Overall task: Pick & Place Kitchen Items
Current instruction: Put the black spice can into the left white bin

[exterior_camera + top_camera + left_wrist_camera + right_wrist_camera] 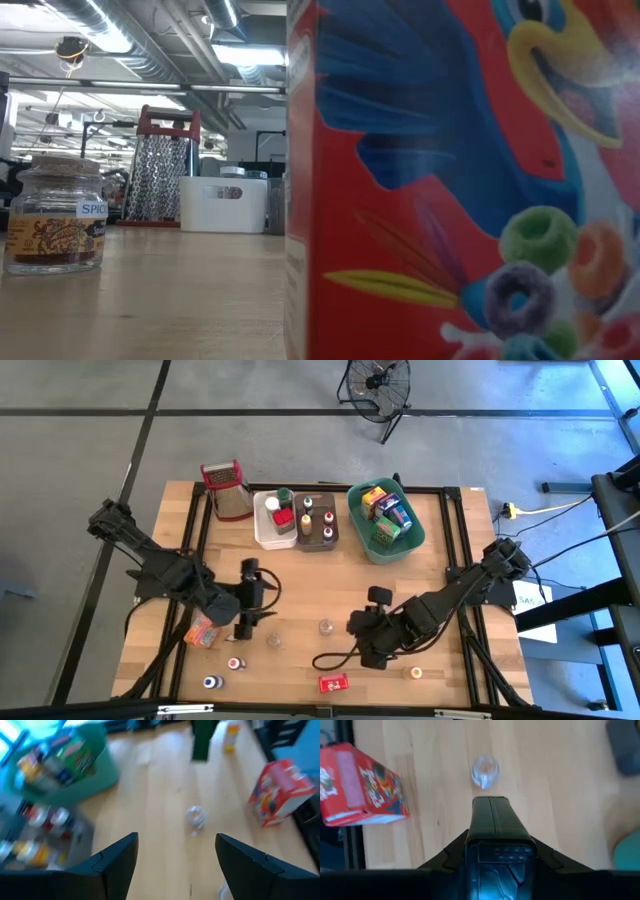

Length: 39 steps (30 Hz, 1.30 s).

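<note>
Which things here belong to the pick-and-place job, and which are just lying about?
Job: red box, colourful box, clear jar, second clear jar, red-capped bottle, blue-capped bottle, tan-topped jar.
Lying about: steel grater, floor fan.

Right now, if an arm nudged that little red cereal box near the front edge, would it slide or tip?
The red cereal box looks like light cardboard, so it would probably slide easily. It seems to stand on a narrow base, so a high push might topple it.

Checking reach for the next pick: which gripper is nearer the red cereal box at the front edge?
Right. The right gripper sits just above and right of the red cereal box in the high view. The left gripper is farther away, across the table toward the left.
</note>
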Tool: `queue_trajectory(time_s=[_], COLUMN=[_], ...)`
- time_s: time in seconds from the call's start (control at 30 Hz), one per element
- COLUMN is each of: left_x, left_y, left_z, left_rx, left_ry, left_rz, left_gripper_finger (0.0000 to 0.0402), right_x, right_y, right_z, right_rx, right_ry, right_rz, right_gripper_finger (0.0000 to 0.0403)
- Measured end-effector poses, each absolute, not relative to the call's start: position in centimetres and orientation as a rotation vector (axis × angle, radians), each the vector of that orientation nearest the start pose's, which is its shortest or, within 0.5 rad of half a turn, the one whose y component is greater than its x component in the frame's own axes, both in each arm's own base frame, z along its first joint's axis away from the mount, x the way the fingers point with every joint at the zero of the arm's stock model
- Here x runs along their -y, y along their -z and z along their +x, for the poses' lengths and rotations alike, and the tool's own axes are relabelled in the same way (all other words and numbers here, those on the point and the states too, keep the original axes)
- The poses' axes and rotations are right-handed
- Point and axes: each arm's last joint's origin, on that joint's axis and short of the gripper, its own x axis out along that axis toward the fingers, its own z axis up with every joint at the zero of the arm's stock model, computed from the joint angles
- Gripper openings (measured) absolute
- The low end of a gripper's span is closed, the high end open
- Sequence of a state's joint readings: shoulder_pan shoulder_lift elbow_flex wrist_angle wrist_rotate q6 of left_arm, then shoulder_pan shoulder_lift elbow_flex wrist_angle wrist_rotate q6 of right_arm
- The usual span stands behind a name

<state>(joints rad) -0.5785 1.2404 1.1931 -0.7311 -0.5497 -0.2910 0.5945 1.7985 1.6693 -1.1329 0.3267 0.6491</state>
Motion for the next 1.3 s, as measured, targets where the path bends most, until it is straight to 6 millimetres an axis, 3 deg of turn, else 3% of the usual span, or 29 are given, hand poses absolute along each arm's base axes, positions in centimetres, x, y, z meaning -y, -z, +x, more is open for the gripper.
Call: queue_trajectory(time_s=[0.2,0.43,0.63,0.97,1.3], left_x=[12.4,13.4,14.7,15.0,14.3], left_y=[-33.0,-29.9,-27.6,-26.6,-26.0], left_z=[25.1,29.7,32.3,34.6,35.3], left_rx=[-0.583,-0.568,-0.529,-0.411,-0.426], left_ry=[0.001,0.087,0.136,0.116,0.112], left_rz=[0.194,0.253,0.281,0.265,0.253], left_gripper_finger=[0.0261,0.0261,0.0261,0.0261,0.0258], right_x=[-19.7,-20.1,-20.0,-19.8,-19.7], right_y=[-30.4,-30.9,-30.9,-31.0,-31.1], right_z=[31.1,31.8,31.9,32.1,32.3], right_rx=[-1.021,-0.930,-0.921,-0.911,-0.891], right_ry=[0.077,0.009,0.011,0.016,0.005], right_rz=[-0.093,-0.189,-0.235,-0.243,-0.253], right_gripper_finger=[0.0128,0.0128,0.0128,0.0128,0.0128])
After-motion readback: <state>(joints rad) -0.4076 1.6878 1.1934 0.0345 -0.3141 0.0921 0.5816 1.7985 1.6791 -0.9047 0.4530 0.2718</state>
